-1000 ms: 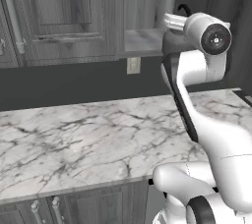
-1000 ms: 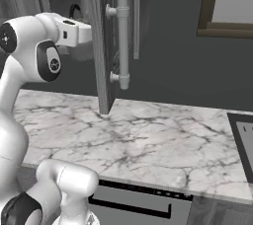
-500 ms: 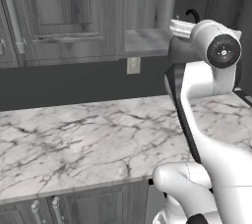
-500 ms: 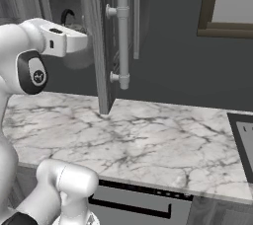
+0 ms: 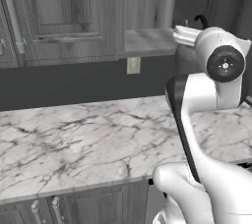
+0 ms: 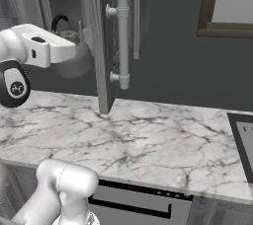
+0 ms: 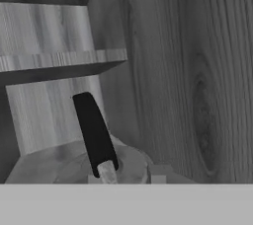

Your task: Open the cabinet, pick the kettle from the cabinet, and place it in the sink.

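The cabinet [image 6: 101,46] stands open, its door edge-on with the long silver bar handle [image 6: 122,41]. In front of the cabinet hangs the grey kettle [image 6: 74,63], its thin dark arched handle [image 6: 59,21] above the body. My gripper [image 6: 73,54] is in front of the cabinet, right at the kettle's top. Seen from the hand, the dark handle [image 7: 94,135] rises over the lid [image 7: 64,162]. Two pale fingertips [image 7: 158,173] barely show on either side of its base, apart. The gripper [image 7: 126,175] looks closed on it. The sink's black rim [image 6: 236,135] shows at the far right.
White marble counter [image 5: 88,139] runs under the cabinet, with low cabinet doors [image 5: 44,210] below it. A closed wall cabinet [image 5: 59,16] hangs to the left. The inner wood-grain side of the cabinet door [image 7: 197,71] is close beside the hand. A framed window [image 6: 227,4] is on the right wall.
The hand has come lower and drawn back out of the cabinet with the kettle, and the elbow has swung along with it. The door stays put.
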Robot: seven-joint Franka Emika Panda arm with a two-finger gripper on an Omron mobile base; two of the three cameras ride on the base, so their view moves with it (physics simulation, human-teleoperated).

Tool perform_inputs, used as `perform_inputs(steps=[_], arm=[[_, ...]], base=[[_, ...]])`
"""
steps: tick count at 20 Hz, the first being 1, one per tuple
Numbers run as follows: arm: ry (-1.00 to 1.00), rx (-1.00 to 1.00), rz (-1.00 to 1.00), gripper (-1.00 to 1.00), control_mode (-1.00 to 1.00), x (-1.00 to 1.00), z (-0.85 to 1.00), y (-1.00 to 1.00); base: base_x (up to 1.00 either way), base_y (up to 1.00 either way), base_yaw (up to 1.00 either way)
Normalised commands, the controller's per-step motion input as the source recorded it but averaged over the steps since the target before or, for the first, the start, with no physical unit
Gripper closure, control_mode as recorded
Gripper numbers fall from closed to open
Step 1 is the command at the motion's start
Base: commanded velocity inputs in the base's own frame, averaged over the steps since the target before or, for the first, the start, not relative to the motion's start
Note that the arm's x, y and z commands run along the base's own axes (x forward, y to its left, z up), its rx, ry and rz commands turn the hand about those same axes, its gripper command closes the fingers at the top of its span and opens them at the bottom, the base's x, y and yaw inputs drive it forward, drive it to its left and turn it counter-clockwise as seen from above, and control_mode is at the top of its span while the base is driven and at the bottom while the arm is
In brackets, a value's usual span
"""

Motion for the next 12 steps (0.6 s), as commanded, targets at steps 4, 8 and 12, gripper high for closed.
perform_inputs(steps=[4,8,12], arm=[[0.02,0.00,-0.11,1.00,-1.00,-0.44,0.00,0.07],[0.01,0.00,-0.12,1.00,-1.00,-0.38,-0.14,0.12],[0.00,0.02,-0.10,1.00,-1.00,-0.17,-0.34,0.20]], base=[[0.00,0.00,0.00],[0.00,0.00,0.00],[0.00,0.00,0.00]])
